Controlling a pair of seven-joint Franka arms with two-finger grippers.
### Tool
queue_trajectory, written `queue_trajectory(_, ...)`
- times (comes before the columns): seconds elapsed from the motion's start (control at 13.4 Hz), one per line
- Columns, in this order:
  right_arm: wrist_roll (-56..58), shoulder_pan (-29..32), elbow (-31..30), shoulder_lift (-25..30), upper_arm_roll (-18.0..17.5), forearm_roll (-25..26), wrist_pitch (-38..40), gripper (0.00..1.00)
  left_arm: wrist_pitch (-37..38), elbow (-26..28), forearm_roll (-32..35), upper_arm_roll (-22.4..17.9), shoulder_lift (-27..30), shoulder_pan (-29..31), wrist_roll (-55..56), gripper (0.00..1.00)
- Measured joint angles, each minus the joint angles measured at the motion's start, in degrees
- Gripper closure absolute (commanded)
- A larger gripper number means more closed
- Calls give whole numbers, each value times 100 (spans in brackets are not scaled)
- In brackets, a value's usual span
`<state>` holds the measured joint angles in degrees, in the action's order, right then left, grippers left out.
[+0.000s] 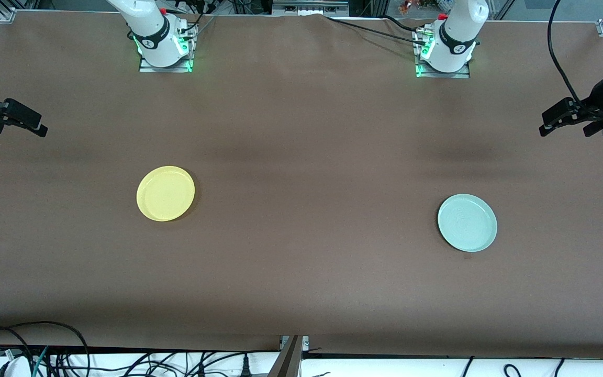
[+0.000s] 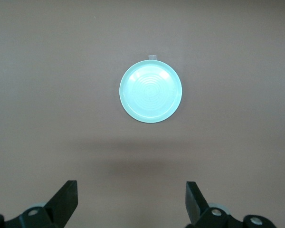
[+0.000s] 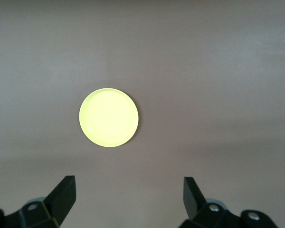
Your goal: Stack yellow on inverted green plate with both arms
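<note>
Yellow (image 1: 165, 193), green plate (image 1: 467, 222) well apart

We're looking at a wide table under a matte brown cloth cover (image 1: 301, 136), faintly creased and evenly lit from above, with soft dark shadow bands (image 1: 458, 154) lying across it. Silver aluminium frame rails (image 1: 3, 11) edge its upper corners. Along the near edge we see a white ledge (image 1: 385, 366) strewn with loose black cables (image 1: 60, 340), split by a grey metal post (image 1: 290, 358).
</note>
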<state>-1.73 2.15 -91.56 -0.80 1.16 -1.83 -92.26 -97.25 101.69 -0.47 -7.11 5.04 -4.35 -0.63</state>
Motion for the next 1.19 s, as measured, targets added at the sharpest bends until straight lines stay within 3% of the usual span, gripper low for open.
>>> queue_trajectory(0.89,-1,0,0,0,-4,17,4,0,-33,-180,0,69,-46,-23,-9,0)
queue_trajectory(1.19,-2,0,0,-4,-4,20,5,0,-95,-663,0,66,-403,-18,-8,0)
